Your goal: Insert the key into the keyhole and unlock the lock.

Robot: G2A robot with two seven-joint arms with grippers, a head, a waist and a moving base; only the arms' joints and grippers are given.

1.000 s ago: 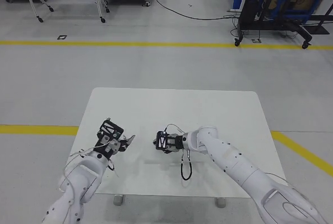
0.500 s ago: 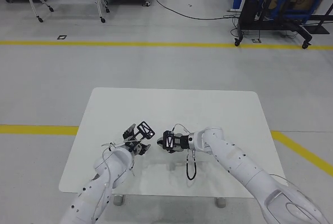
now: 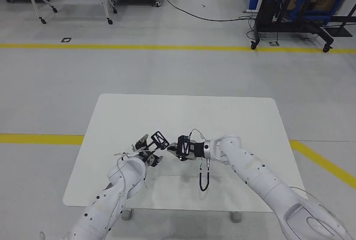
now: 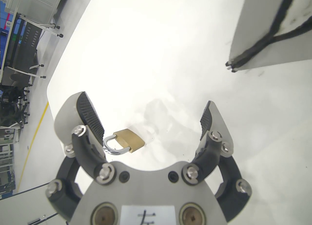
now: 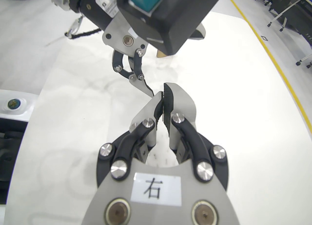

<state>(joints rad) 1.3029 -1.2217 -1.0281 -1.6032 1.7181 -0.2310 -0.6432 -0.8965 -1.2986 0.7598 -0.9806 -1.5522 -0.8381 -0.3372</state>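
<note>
Brass padlock [image 4: 128, 140] flat on the white worktop [image 4: 170, 28], lying inside the left tool [image 4: 146, 99].

The padlock's silver shackle sits just beside one ribbed pad, and the left tool's fingers stand wide apart on either side of it, gripping nothing. The right tool [image 5: 162, 97] faces it near the middle of the worktop, fingers pressed together, tips close to one left finger. Whether the key sits between the pads cannot be told. A black strap [image 3: 203, 178] trails by the right wrist.
</note>
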